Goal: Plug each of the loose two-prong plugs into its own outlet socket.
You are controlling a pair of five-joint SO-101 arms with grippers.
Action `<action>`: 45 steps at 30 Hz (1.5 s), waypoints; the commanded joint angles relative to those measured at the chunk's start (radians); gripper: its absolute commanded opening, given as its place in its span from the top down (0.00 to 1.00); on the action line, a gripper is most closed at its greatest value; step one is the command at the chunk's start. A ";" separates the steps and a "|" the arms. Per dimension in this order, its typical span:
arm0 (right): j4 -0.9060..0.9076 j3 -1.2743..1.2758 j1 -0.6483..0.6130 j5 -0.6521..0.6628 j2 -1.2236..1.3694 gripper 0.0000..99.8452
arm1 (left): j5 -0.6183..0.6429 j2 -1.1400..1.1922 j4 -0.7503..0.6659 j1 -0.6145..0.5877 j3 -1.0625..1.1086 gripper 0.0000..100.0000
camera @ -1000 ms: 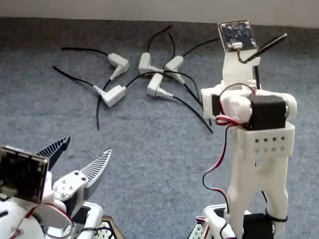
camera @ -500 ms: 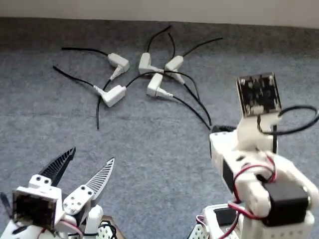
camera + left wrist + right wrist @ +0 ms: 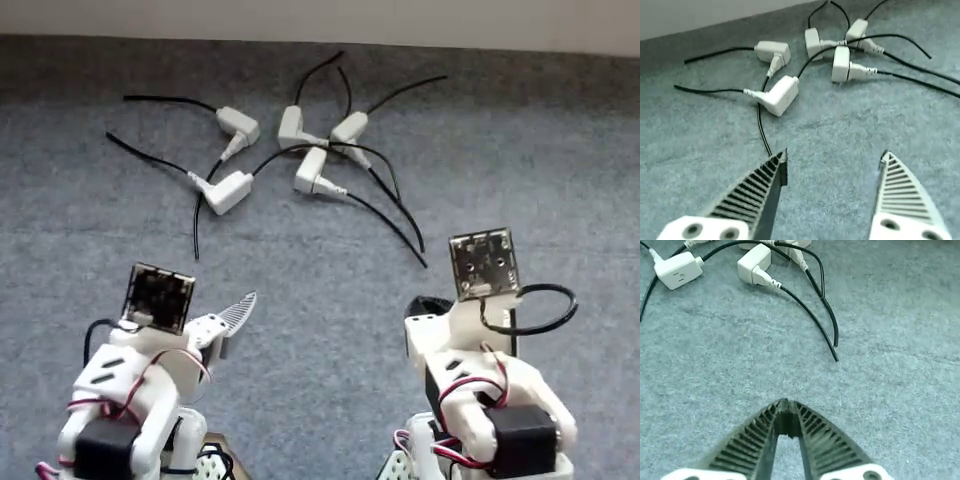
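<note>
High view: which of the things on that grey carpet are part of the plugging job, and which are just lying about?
Part of the job: white socket block, four other white corded pieces, open left gripper, shut right gripper.
Lying about: just the grey carpet beneath.

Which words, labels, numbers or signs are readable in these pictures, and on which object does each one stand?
No text can be read in any view.
On the circuit board on the left arm: only tiny marks, too small to read.
On the circuit board on the right arm: only tiny marks, too small to read.
On the white socket block: its slots show, but no print is visible.
</note>
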 commanded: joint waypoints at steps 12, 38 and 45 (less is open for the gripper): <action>-0.179 0.294 0.010 0.146 -0.205 0.99 | 0.009 -0.005 -0.029 0.002 0.262 0.71; -0.490 0.941 0.291 -0.044 -0.208 0.99 | 0.110 -0.005 -0.091 -0.171 0.453 0.89; -0.401 0.963 0.240 -0.044 -0.208 0.99 | 0.114 -0.005 0.002 -0.168 0.453 0.89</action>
